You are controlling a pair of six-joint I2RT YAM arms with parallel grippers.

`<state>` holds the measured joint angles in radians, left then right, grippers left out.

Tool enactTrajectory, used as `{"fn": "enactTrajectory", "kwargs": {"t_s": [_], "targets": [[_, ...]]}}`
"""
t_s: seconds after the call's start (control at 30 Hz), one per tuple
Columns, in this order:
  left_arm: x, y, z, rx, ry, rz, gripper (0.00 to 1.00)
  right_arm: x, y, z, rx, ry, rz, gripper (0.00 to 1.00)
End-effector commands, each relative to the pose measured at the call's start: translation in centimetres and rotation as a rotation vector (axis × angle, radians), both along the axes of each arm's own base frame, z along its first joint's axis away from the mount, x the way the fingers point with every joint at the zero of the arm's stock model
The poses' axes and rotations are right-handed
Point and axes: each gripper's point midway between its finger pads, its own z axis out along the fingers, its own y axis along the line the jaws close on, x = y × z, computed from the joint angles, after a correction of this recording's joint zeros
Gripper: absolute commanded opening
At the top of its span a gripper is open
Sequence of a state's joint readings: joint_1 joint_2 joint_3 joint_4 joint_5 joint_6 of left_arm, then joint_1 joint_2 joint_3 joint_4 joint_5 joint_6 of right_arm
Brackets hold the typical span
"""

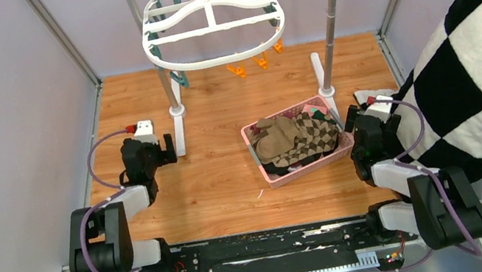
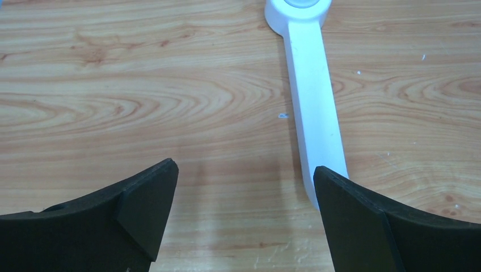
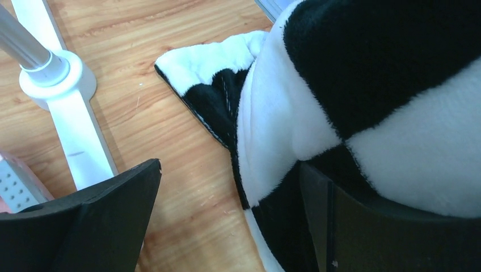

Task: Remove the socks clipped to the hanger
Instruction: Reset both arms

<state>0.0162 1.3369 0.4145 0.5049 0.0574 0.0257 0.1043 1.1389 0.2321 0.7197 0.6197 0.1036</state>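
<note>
Hanger: a white plastic oval drying frame (image 1: 212,29) with orange and teal clips hung from the grey metal pole rack (image 1: 331,8), well apart from both grippers.
Socks: brown argyle, beige and dark fabric socks (image 1: 296,140) lay heaped in a pink slotted plastic basket (image 1: 290,174) on the wooden table (image 1: 224,184).
Left gripper (image 2: 244,187): fingers were spread wide and empty, far left of the socks, beside the rack's white foot (image 2: 315,113).
Right gripper (image 3: 231,170): fingers were wide apart and empty, just right of the basket, against a black-and-white checked plush cloth (image 3: 385,85).

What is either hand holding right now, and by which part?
Nothing. The left hand is open over the table; the right hand is open beside the checked cloth, not gripping it.
</note>
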Motion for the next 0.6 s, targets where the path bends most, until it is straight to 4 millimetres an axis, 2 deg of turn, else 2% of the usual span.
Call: {"fn": "enactTrajectory", "kwargs": {"t_s": [0.0,0.1,0.17,0.2,0.23,0.3,0.33,0.4,0.43,0.57], "targets": [[0.6,0.7,3.4,0.014,-0.244,0.049,1.00,0.9,-0.2,-0.2,-0.033,-0.051,0.028,0.96],[-1.1,0.6,3.0,0.028,-0.319,0.037,1.00,1.0,1.4,-0.4,-0.075,-0.067,0.148,1.00],[-2.0,0.2,4.2,0.016,-0.431,0.013,1.00,0.9,3.1,-0.9,-0.088,-0.052,0.251,1.00],[-2.2,0.1,4.3,0.019,-0.432,0.006,1.00,1.0,3.9,-1.2,-0.098,-0.059,0.307,1.00],[-2.2,0.2,4.0,0.024,-0.408,0.009,1.00,1.1,4.1,-1.6,-0.119,-0.072,0.325,1.00],[-1.9,0.2,3.4,0.029,-0.368,0.008,1.00,1.7,3.7,-0.4,-0.170,-0.144,0.283,1.00],[-1.5,0.1,3.4,0.024,-0.366,0.006,1.00,2.2,4.0,-0.6,-0.177,-0.106,0.286,1.00],[-0.5,0.4,3.3,0.018,-0.335,0.024,1.00,3.0,3.9,-2.5,-0.112,0.068,0.272,1.00],[-0.5,0.5,2.8,0.028,-0.296,0.029,1.00,3.6,3.7,-2.8,-0.080,0.062,0.296,1.00],[-0.5,0.5,3.0,0.021,-0.318,0.029,1.00,3.6,3.4,-2.5,-0.091,0.029,0.293,1.00]]}}
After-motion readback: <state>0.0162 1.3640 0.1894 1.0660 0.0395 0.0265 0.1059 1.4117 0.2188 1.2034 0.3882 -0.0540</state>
